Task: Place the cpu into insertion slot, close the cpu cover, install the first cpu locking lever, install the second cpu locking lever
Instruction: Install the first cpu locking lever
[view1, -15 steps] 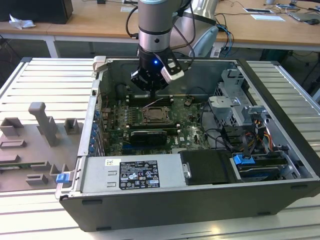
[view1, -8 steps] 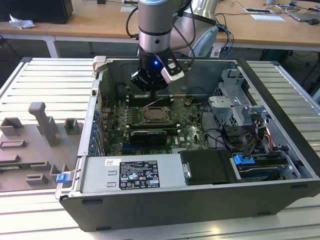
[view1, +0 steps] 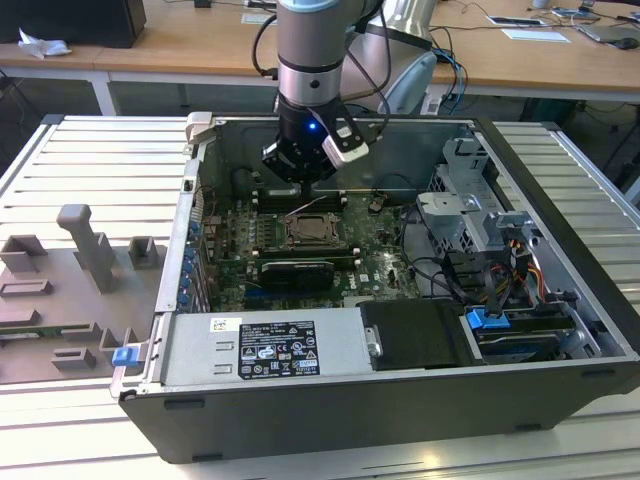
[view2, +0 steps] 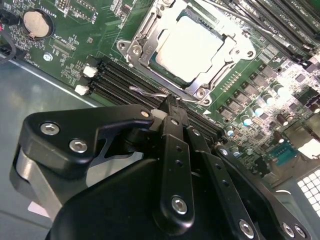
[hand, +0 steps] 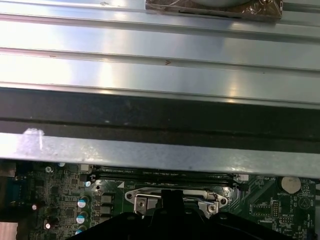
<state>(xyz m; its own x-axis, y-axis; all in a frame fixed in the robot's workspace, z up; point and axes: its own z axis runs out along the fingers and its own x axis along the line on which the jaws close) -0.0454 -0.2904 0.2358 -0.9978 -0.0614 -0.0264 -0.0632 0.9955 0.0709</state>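
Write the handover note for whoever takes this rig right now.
Gripper: down inside the case, tip at the socket's edge beside a wire locking lever; whether it grips the lever cannot be told.
Things: the cpu sits in the insertion slot; the cpu cover appears to lie flat around it.
Done: cpu placed, cover apparently closed.
Left: the lever by the gripper looks unlatched; the other lever's state is unclear.
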